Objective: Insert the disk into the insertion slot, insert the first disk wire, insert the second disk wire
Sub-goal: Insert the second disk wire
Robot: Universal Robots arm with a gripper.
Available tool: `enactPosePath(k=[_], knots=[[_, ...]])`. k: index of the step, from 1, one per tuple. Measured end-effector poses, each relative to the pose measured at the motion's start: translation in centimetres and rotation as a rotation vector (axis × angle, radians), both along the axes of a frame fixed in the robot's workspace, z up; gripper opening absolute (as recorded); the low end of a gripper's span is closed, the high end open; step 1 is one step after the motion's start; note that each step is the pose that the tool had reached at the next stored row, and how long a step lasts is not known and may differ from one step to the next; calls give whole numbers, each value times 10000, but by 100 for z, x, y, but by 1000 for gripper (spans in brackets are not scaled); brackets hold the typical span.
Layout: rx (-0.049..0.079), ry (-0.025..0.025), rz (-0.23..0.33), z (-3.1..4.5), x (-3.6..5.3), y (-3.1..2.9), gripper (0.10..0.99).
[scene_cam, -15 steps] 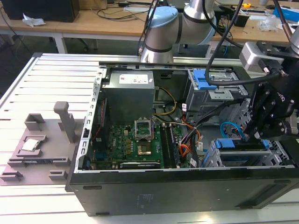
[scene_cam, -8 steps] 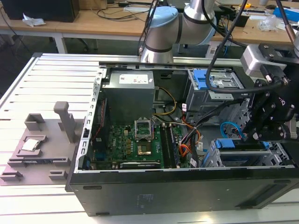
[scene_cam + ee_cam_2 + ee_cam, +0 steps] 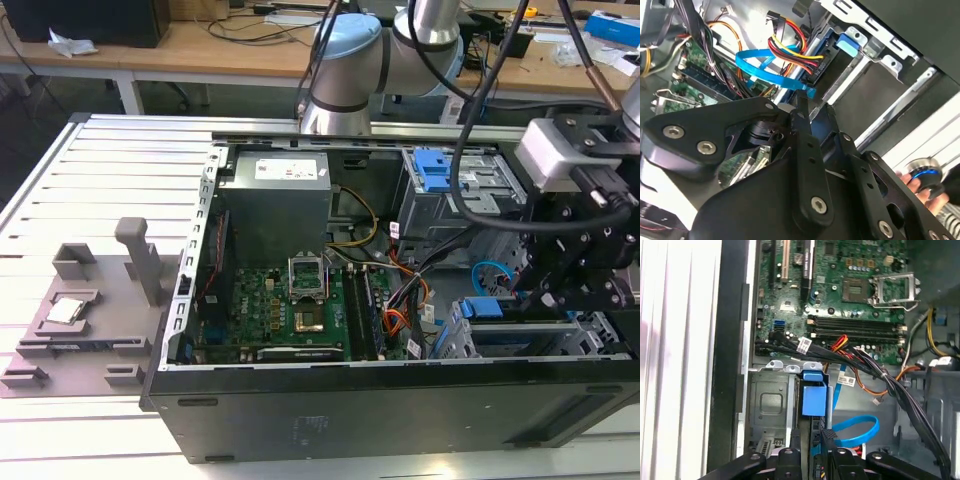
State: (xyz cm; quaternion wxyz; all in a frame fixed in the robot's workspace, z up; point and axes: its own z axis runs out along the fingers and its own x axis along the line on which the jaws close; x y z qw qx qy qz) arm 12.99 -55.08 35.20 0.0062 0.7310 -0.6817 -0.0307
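Your black end effector [image 3: 807, 112] has its fingers open near the thin light-blue looped cable [image 3: 762, 70], beside the blue-framed silver disk [image 3: 814, 400]; the second-wire step looks in hand, needing careful alignment.

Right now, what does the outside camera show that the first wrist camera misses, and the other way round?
In the exterior view alone: part of the arm, the grey power supply box and a grey plastic fixture on the table. In the first wrist view alone: a close look at the blue carrier tab of the disk. Both share the green motherboard and the looping light-blue cable.
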Motion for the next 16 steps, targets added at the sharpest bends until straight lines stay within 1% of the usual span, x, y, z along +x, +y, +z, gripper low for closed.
enactPosePath(k=[7, 12, 16], knots=[[99, 0, 319, -56, -1, 5, 302], [148, 0, 377, -97, -1, 14, 302], [166, -1, 378, -114, -1, 39, 302]])
